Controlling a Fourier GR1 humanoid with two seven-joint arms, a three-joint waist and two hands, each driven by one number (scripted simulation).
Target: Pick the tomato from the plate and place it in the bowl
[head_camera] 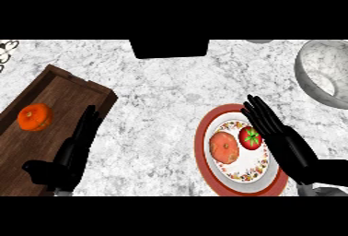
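Tomato [251, 137] sat on your plate [206, 138], right half, touching an orange fruit [225, 147] on its left. Your right hand [284, 140] lay just right of it over the rim, fingers straight, holding nothing. Bowl [319, 73] stood apart, upper right. Your left hand [68, 154] rested open over a wooden tray [68, 92] holding a second orange fruit [35, 117].

one head view, steeply down at counter [163, 92].
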